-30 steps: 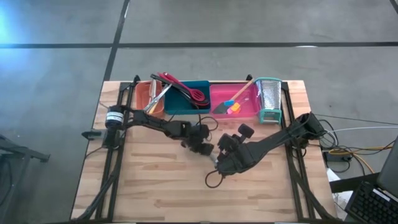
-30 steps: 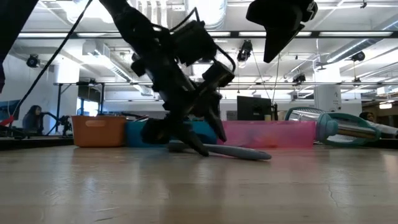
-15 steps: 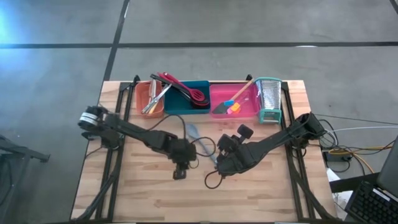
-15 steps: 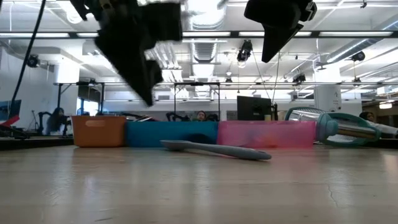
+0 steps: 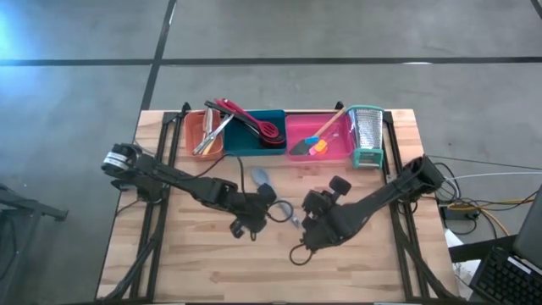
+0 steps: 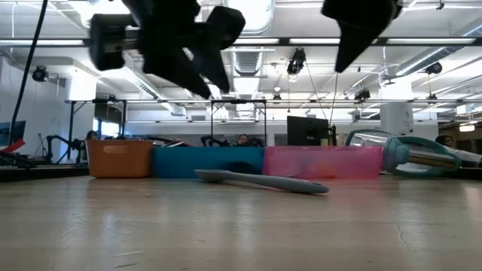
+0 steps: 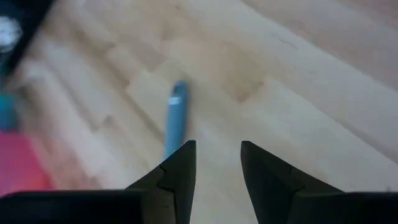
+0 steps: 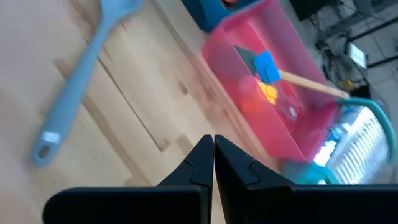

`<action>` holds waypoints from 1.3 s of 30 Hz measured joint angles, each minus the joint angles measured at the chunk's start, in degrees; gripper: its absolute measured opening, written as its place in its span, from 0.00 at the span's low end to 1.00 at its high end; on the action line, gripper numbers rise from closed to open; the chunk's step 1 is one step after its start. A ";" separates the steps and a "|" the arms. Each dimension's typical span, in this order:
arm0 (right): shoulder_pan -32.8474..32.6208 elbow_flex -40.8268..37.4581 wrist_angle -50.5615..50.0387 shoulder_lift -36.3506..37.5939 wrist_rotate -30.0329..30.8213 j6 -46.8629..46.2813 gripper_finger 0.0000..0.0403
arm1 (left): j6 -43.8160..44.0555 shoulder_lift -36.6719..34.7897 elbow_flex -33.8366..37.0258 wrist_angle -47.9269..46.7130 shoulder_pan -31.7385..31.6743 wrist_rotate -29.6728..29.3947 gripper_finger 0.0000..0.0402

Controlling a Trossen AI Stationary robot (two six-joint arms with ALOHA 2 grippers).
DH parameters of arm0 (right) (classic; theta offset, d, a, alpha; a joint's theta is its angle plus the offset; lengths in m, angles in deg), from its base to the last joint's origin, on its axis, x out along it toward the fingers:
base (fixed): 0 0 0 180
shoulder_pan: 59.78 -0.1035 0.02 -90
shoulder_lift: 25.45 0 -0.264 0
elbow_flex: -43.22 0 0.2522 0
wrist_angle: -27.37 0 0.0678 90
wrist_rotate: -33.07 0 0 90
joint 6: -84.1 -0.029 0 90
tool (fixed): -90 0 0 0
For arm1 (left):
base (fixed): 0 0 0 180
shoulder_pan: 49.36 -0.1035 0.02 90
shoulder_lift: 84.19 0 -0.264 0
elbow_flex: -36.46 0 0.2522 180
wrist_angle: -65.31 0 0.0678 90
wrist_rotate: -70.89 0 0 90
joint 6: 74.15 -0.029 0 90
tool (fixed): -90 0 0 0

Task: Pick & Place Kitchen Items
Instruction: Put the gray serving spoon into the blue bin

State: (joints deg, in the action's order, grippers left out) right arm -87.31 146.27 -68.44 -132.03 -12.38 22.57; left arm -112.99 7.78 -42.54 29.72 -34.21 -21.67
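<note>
The left gripper (image 7: 216, 163) hangs empty, jaws apart, above the grey-blue spatula (image 5: 273, 193), beside the closed right gripper (image 8: 213, 155)

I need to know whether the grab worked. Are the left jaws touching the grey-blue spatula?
Apart. The low view shows the left gripper up in the air, with open space between it and the grey-blue spatula lying flat on the table.

Lab: ceiling ducts (image 6: 248, 19), monitors (image 6: 307, 132), workbenches.
</note>
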 joint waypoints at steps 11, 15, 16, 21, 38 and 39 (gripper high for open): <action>-4.00 -1.76 -7.58 0.10 0.00 -13.58 0.02 | 8.61 0.10 -0.10 8.73 -0.60 -6.52 0.33; -3.98 -1.76 -7.45 0.08 0.00 -14.93 0.02 | 6.58 0.99 -0.11 8.23 -1.37 -4.84 0.33; -3.98 -1.76 -7.36 0.08 -0.02 -15.29 0.02 | 4.39 1.46 -0.11 7.16 -1.69 -4.82 0.33; -4.17 -1.76 -7.10 0.08 -0.09 -16.12 0.02 | 1.96 4.23 -0.11 4.20 -3.71 -4.82 0.33; -4.26 -1.99 -6.26 0.06 -0.02 -14.89 0.02 | -0.58 15.85 -12.36 -6.88 -8.04 -3.65 0.33; -4.26 -2.05 -6.26 0.06 -0.04 -14.85 0.02 | -0.60 16.46 -13.01 -7.39 -8.06 -3.65 0.33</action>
State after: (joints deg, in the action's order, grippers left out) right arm -91.58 144.22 -74.69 -131.97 -12.42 7.72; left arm -113.59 24.24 -55.55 22.34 -42.27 -25.32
